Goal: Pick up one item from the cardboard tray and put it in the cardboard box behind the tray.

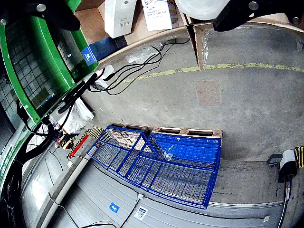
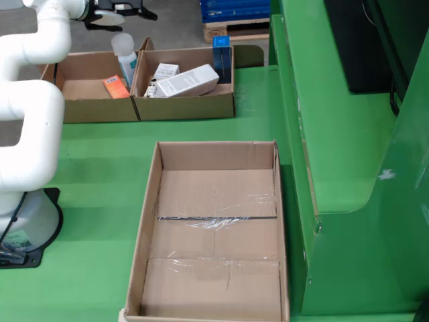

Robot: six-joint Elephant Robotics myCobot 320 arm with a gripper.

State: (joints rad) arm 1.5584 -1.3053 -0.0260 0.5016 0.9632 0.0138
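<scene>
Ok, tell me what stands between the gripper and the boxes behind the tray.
The fingers are open and empty above the left rear box. An upright bottle stands just beneath, by that box's right wall; nothing else visible.

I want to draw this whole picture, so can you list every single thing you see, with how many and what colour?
Big cardboard tray: 1, brown, front of the green table, nothing in it.
Cardboard boxes: 2, brown, side by side behind the tray.
White carton: 1, lying in the right box.
Small white box: 1, right box.
Blue box: 1, upright, right box's corner.
Bottle: 1, pale, between the boxes.
Orange item: 1, left box.
Blue wire crates: floor, wrist view.
Robot arm: 1, white, left.
Gripper: 1, black, open and empty above the boxes.
</scene>
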